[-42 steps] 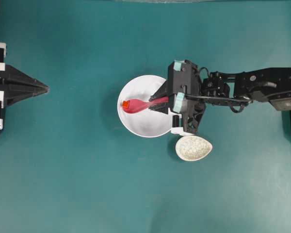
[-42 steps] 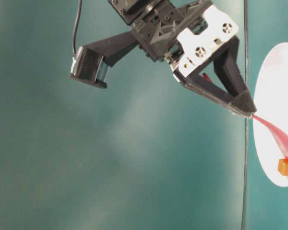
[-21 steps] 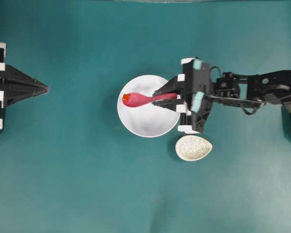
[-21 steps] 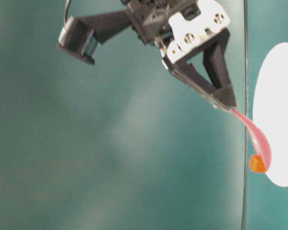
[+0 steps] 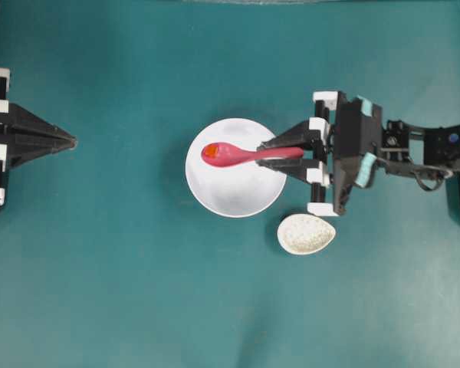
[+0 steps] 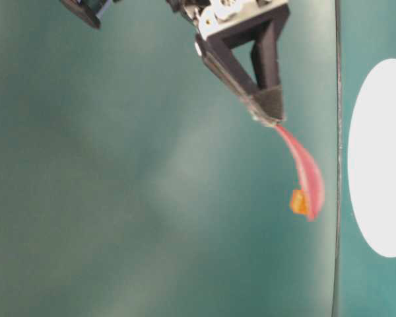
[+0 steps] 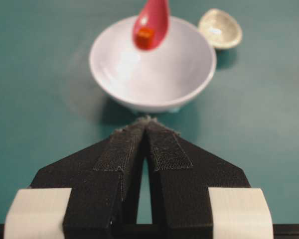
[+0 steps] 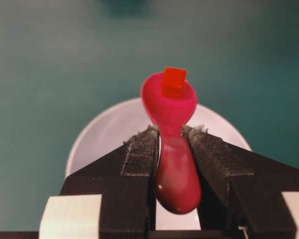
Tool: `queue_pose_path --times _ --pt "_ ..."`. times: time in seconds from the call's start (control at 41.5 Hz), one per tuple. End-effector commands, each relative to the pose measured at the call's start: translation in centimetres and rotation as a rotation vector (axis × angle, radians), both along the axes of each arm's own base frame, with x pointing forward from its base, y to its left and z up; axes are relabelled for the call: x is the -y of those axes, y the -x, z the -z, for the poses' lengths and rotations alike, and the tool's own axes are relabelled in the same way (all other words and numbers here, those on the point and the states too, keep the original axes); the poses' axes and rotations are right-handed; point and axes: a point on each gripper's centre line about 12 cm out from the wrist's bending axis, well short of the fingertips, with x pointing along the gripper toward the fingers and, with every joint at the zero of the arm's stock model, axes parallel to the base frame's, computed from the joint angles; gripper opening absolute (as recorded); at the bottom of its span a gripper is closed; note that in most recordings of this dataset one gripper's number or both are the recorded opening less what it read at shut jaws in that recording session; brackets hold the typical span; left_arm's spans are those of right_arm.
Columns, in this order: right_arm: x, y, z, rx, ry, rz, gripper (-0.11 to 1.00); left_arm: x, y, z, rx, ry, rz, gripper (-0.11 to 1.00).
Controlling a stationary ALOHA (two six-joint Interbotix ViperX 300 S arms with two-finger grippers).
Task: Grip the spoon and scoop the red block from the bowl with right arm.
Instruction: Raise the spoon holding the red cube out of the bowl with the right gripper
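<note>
Overhead: right gripper pinching the spoon by its handle, scoop over the bowl at frame centre, red block in the scoop. Left gripper at left edge, pressed together.
Table-level: spoon hangs above the bench, block on it.
Left wrist: speckled dish upper right, beside bowl.
Right wrist: fingers clamp the handle.

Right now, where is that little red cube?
The red block sits in the scoop of the pink spoon, held by the right gripper above the left part of the white bowl in the overhead view.
</note>
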Motion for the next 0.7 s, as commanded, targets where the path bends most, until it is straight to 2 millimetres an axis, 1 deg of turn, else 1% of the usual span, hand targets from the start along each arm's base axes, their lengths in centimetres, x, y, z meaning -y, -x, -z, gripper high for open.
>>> queue_pose_path --times 0.0,0.193,0.458,0.674 --pt "-0.4 0.1 -1.5 0.064 0.021 -0.016 0.25 -0.1 -0.3 -1.1 0.026 0.000 -0.004 0.00" --pt "-0.5 0.4 -1.9 0.102 0.042 -0.025 0.25 -0.1 -0.3 -1.1 0.025 0.001 -0.004 0.00" --pt "-0.5 1.2 -3.2 0.207 0.074 -0.023 0.25 -0.1 -0.3 -1.2 0.028 0.033 -0.016 0.00" --pt "-0.7 1.9 -4.0 0.232 0.076 -0.028 0.25 -0.1 -0.3 -1.2 0.033 0.030 -0.014 0.00"
